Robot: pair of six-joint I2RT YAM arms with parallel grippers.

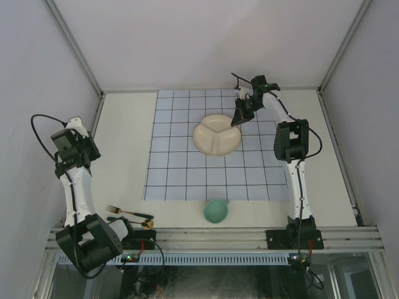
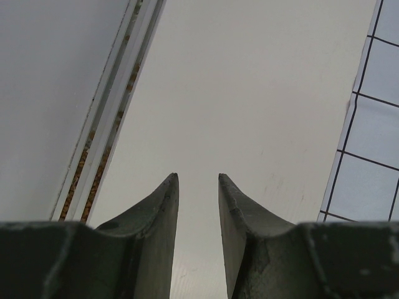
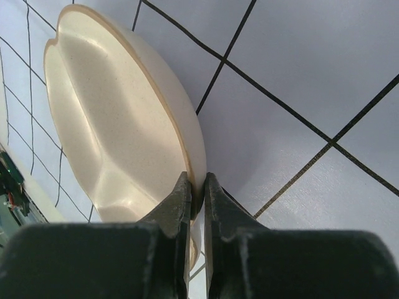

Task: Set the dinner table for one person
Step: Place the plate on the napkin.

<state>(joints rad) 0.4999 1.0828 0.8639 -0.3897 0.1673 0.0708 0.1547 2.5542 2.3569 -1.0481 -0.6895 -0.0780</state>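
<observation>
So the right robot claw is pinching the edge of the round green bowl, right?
No. The right gripper is pinching the rim of the cream round divided plate, which lies on the pale-blue checked cloth; the right wrist view shows it.

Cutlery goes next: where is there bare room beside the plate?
Bare: the grid cloth left of and nearer than the plate, down to the green cup; also the dinner table between cloth and left rail. Crowded: the plate's far-right rim, where the right gripper pinches it, and the near-left corner with fork and spoon.
</observation>
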